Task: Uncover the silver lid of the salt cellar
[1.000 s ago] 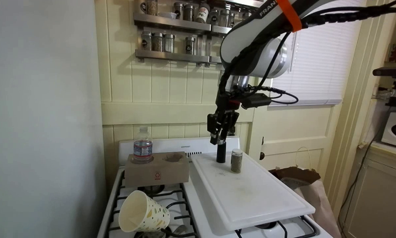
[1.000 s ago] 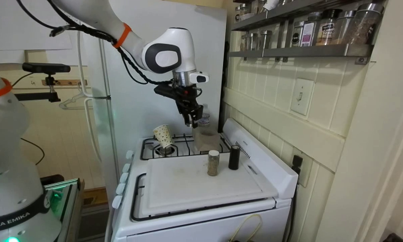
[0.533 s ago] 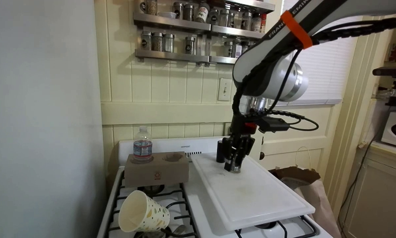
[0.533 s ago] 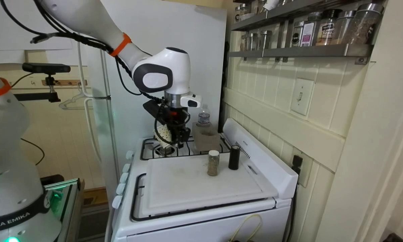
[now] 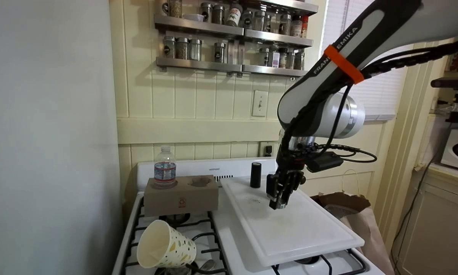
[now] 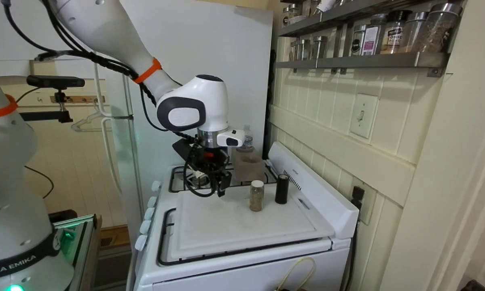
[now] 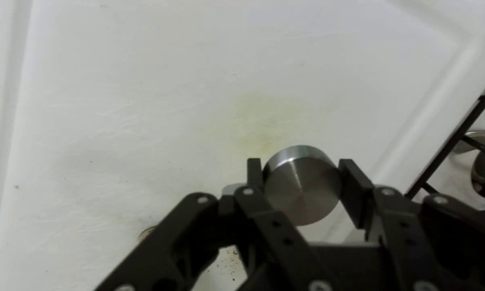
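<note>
The silver lid [image 7: 303,190] is held between the two black fingers of my gripper [image 7: 301,171], its flat round face toward the camera in the wrist view. In an exterior view my gripper [image 5: 278,204] is low over the white cutting board [image 5: 309,229], with a bit of silver at its tips; the height of any gap is hard to tell. In an exterior view the salt cellar [image 6: 256,199] stands upright on the board with a pale top, and my gripper [image 6: 221,192] is beside it, apart. My arm hides the salt cellar in an exterior view.
A black shaker [image 5: 256,175] stands at the board's back, near the salt cellar. A cardboard holder [image 5: 181,202] with a water bottle [image 5: 165,170] and a tilted paper cup [image 5: 167,246] are on the burner side. Spice shelves [image 6: 363,61] hang on the wall.
My gripper has moved down from above the back of the stove to low over the board, carrying the silver lid. The salt cellar and black shaker have not moved.
</note>
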{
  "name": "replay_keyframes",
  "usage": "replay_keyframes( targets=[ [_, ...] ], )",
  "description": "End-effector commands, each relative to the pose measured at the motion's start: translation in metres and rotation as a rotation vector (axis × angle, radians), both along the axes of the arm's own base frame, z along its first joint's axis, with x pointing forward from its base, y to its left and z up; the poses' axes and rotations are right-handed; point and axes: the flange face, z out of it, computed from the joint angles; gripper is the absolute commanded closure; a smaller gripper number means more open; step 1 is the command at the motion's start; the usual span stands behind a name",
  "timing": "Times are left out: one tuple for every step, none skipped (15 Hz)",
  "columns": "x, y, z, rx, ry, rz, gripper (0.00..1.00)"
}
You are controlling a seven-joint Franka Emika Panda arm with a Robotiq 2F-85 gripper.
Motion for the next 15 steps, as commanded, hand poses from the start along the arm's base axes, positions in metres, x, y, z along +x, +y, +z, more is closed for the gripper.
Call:
replay_keyframes(
  targets=[
    [0.003, -0.005, -0.024, -0.027, -0.028, -0.003, 0.76],
    [0.004, -0.005, -0.028, -0.029, -0.033, -0.005, 0.76],
    [0.005, -0.006, -0.032, -0.034, -0.033, -0.005, 0.76],
    [0.006, -0.007, -0.036, -0.038, -0.032, -0.004, 0.76],
    [0.007, -0.008, -0.039, -0.044, -0.031, -0.003, 0.76],
    [0.007, -0.009, -0.041, -0.051, -0.029, 0.000, 0.72],
    [0.007, -0.010, -0.042, -0.055, -0.026, 0.003, 0.35],
    [0.007, -0.011, -0.040, -0.059, -0.021, 0.004, 0.25],
    [0.007, -0.012, -0.037, -0.064, -0.021, 0.006, 0.20],
    [0.007, -0.014, -0.030, -0.066, -0.026, 0.004, 0.12],
    [0.007, -0.015, -0.024, -0.068, -0.030, 0.003, 0.05],
    [0.007, -0.016, -0.014, -0.064, -0.032, 0.000, 0.00],
    [0.007, -0.017, -0.006, -0.053, -0.034, -0.002, 0.00],
    [0.005, -0.017, 0.006, -0.034, -0.024, -0.004, 0.00],
    [0.002, -0.016, 0.019, 0.001, -0.005, -0.006, 0.00]
  ],
)
